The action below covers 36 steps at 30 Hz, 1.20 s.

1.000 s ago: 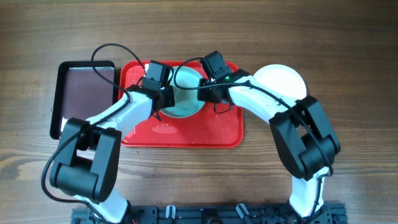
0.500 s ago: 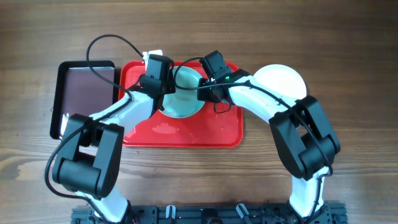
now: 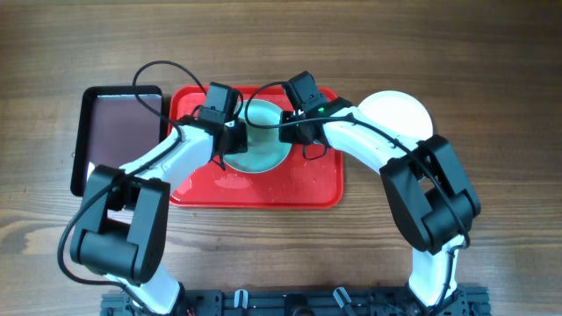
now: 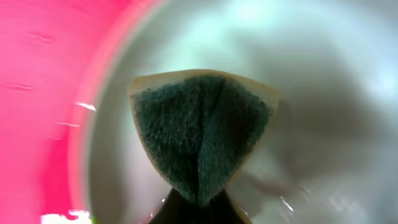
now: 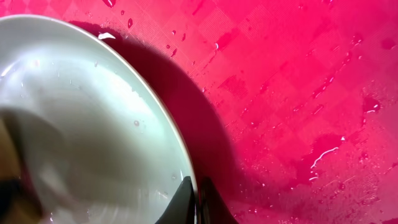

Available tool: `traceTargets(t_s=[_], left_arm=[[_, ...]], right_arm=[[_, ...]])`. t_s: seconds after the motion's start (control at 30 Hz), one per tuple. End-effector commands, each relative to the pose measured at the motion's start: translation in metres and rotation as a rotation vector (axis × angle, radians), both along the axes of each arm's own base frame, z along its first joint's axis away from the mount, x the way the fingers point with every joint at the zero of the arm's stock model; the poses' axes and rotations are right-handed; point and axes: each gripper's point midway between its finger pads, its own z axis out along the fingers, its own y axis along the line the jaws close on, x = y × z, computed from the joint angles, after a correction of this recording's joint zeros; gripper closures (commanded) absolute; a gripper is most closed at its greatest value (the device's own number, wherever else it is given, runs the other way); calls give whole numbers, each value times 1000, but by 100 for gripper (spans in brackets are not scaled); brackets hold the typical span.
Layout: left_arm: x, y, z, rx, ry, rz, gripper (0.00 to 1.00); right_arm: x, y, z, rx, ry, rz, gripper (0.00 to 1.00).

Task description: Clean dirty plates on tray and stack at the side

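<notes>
Overhead, the turquoise plate lies on the red tray, between both grippers; the left gripper is clamped on a folded green sponge pressed onto the plate's inside; the right gripper pinches the plate's rim.

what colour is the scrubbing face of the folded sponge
Dark green, pale cream at the rim; the folded sponge shows best in the left wrist view.
</notes>
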Motion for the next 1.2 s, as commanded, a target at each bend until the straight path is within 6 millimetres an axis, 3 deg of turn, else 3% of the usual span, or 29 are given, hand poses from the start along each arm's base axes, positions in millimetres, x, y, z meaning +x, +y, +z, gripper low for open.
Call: traceTargets(t_s=[0.0,0.03,0.1,0.23,0.33,0.47,0.63,0.73,0.9,1.03,1.17], left_arm=[[-57,-66,-1,-355,180,-306,96],[-63,-78,7,-437,194,-345,96],[-63,-82,10,-467,190,-353,96],[-46,-77,12,-463,140,-312,96],[-16,-51,12,-391,97,-141,96],[27,-3,26,-280,16,96,96],[53,51,52,-149,-55,265,96],[56,69,64,-96,-70,308,96],[45,78,61,-90,-14,352,96],[29,80,55,-72,52,357,96],[25,81,53,-65,70,355,96]], right_arm=[[-7,-2,-17,-17,37,1,96],[-7,-2,-17,-16,36,2,96],[-6,-2,-17,-16,35,1,96],[-7,-2,-17,-16,36,2,96],[-7,-2,-17,-16,36,2,96],[-8,-1,-17,-10,43,6,96],[-9,-2,-18,-12,49,7,96],[-12,2,-17,6,58,36,96],[-37,23,-14,121,164,123,96],[-42,23,-20,84,168,124,78],[-44,21,-31,71,196,74,77]])
